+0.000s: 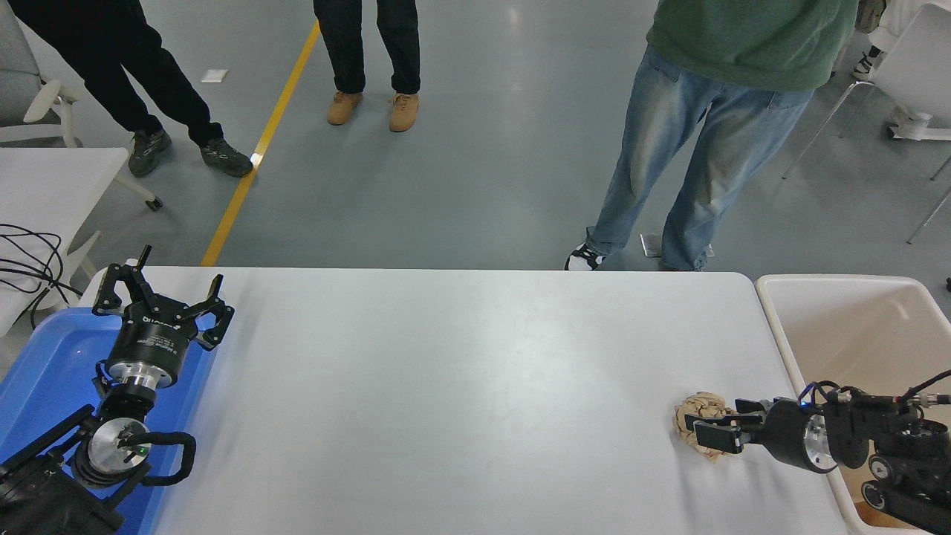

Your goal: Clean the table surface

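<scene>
Near the right end of the table surface, 1 crumpled brown paper wad is all that's left. Right gripper is open at it; left gripper parked open over the blue tray. Bin awaits.
</scene>
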Robot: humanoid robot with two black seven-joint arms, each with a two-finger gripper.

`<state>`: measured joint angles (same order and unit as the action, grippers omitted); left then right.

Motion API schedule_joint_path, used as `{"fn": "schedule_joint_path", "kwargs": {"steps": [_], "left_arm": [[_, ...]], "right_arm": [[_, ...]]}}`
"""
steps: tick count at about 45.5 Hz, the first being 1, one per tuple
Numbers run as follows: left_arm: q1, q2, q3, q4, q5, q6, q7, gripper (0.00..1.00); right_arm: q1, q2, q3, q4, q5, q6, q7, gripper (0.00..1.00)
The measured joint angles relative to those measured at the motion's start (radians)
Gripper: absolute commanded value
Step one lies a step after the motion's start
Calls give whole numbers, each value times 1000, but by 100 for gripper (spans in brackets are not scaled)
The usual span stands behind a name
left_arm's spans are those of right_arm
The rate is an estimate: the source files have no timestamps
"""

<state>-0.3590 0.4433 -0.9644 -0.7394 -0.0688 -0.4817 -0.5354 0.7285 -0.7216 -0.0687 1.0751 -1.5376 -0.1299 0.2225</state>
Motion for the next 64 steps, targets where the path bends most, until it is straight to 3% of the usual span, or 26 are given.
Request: {"fn": "schedule_joint_path", "kwargs": {"steps": [64], "left_arm": [[0, 0, 0, 0, 0, 0, 0, 99]], "right_arm": [[-34, 123, -2, -110, 3, -52, 0, 98]]}}
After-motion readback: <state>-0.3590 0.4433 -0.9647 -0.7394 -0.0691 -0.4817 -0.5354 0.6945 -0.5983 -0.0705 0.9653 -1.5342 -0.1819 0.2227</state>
